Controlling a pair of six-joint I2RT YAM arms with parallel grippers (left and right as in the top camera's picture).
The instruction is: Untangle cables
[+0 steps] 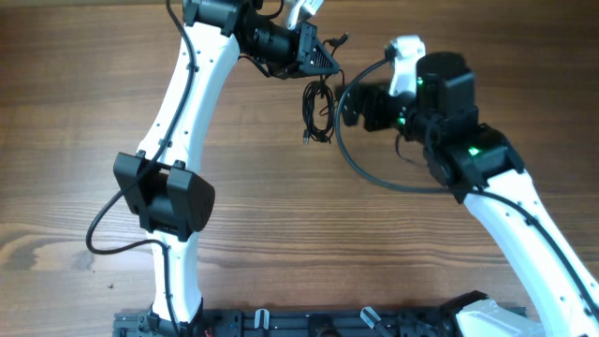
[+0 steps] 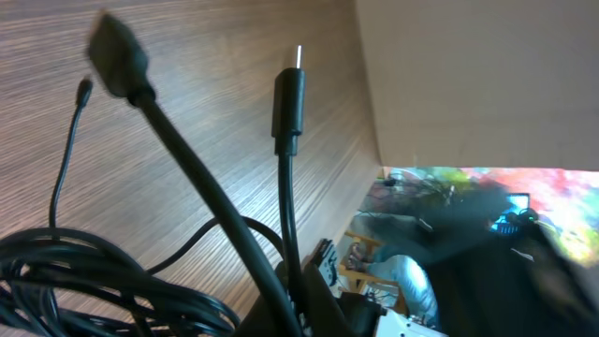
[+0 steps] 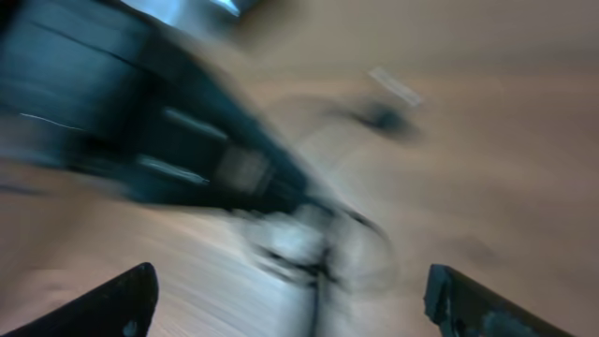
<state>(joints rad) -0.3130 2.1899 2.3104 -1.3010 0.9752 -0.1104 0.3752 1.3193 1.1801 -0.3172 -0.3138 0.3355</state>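
A small bundle of thin black cables (image 1: 316, 112) hangs in loops from my left gripper (image 1: 328, 64) at the far middle of the table, its lower end well above the wood. In the left wrist view the left gripper (image 2: 309, 301) is shut on the cables. Two strands with plugs (image 2: 288, 98) stick out past the jaws, and a coil (image 2: 94, 281) lies at the lower left. My right gripper (image 1: 344, 101) is just right of the bundle. In the right wrist view the right gripper (image 3: 290, 300) is open and empty. That view is blurred, with a dim dark strand (image 3: 323, 257) between the fingers.
The brown wooden table (image 1: 112, 84) fills the overhead view. A thick black arm wire (image 1: 360, 168) loops in the air from the right arm. A black rail (image 1: 309, 323) runs along the near edge. The left arm's dark body (image 3: 140, 122) shows blurred in the right wrist view.
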